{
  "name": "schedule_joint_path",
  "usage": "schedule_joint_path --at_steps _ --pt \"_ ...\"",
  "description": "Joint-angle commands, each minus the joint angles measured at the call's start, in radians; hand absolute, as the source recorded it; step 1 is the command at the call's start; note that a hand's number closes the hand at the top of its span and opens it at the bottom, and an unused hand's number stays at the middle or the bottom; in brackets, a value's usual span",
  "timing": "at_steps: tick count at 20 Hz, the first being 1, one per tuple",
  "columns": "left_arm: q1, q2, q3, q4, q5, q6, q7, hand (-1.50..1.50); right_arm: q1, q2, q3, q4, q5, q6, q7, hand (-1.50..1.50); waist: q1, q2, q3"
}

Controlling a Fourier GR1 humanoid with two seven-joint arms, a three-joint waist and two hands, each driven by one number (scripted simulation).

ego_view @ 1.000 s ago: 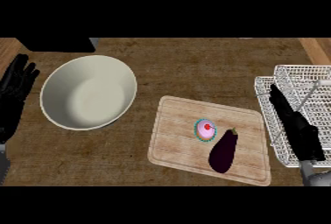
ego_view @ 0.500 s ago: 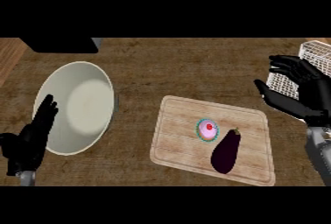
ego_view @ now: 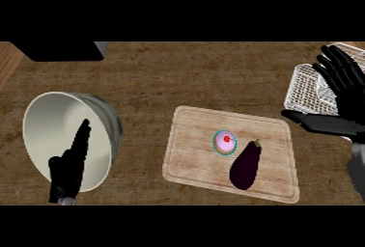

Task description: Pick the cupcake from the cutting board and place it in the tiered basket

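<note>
The cupcake (ego_view: 225, 142) sits near the middle of the cutting board (ego_view: 194, 159), free of both hands and close to the stem end of the eggplant (ego_view: 245, 166). At the worktop's (ego_view: 178, 77) right edge I see my right hand (ego_view: 348, 99) spread open, thumb out, hiding much of the wire tiered basket (ego_view: 303, 89), which the frame also cuts off. My left hand (ego_view: 70, 166) shows edge-on over the bowl (ego_view: 43, 120), fingers straight and empty.

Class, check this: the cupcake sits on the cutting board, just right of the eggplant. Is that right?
Not quite. The head view shows the cupcake on the cutting board just left of the eggplant, not right of it.
</note>
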State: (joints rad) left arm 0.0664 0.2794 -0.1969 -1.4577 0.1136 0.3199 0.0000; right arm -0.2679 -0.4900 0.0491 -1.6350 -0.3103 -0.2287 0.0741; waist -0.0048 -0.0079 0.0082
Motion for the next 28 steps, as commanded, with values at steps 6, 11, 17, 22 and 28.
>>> schedule_joint_path --at_steps 6,11,17,22,28 --pt "0.035 -0.049 -0.044 0.017 -0.009 0.003 0.023 0.00 -0.065 -0.305 0.192 -0.200 0.115 0.228 0.396 -1.50 -0.001 0.000 -0.014" --pt "0.007 -0.055 -0.021 0.045 -0.013 0.016 0.032 0.00 -0.080 -0.400 0.300 -0.329 0.258 0.272 0.583 -1.50 -0.009 0.001 -0.013" --pt "0.014 -0.040 -0.016 0.037 -0.025 -0.016 0.036 0.00 -0.195 -0.288 0.383 -0.388 0.395 0.262 0.847 -1.50 0.010 0.007 -0.010" --pt "0.049 -0.030 -0.001 0.015 -0.016 -0.036 0.026 0.00 -0.242 -0.160 0.517 -0.393 0.571 0.252 0.984 -1.50 0.016 0.006 -0.009" --pt "0.027 -0.079 -0.013 0.063 -0.036 -0.024 -0.005 0.00 -0.301 -0.116 0.585 -0.240 0.651 0.367 1.006 -1.50 0.017 0.010 -0.010"
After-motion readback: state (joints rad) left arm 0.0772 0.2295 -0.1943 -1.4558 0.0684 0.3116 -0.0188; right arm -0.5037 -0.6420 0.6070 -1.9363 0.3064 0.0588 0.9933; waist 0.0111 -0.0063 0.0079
